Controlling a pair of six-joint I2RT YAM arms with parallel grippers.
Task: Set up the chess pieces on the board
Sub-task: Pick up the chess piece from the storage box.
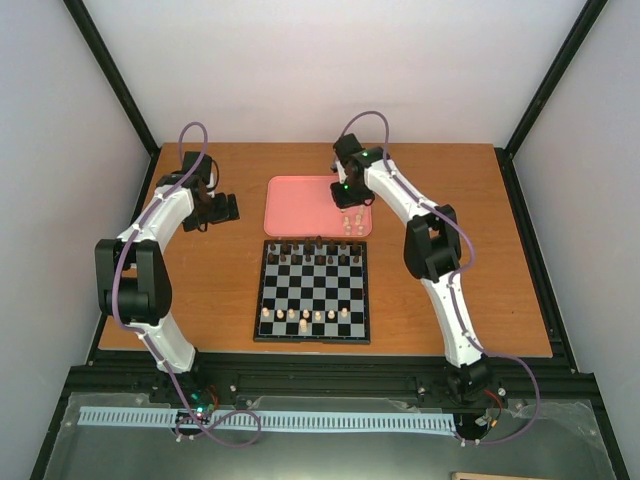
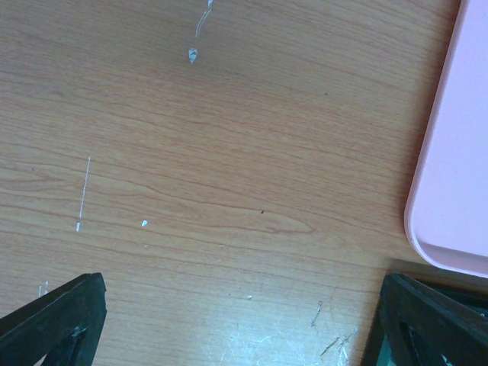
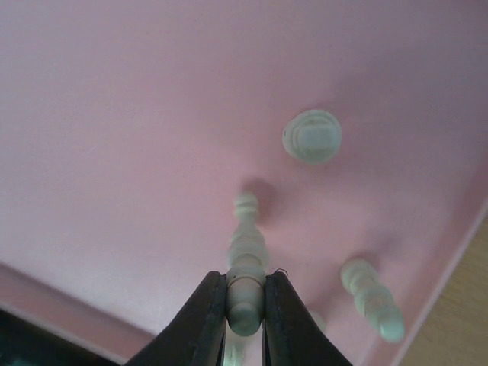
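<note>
While right fingers (image 3: 210, 313) pinch a cream chess piece (image 3: 245, 259) over the pink tray (image 3: 114, 114), long axis in line with them, the board (image 1: 312, 290) sits just beside the tray's near edge. Left fingers (image 2: 53, 313) spread wide, empty, over table (image 2: 229, 152) left of tray.

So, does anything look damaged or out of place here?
Only the table shows wear: thin pale scratches and small marks in the wood near the pink tray. Nothing else stands out.

Top view overlooks the whole table (image 1: 480, 280); both close wrist views share the pink tray (image 1: 295, 205).
</note>
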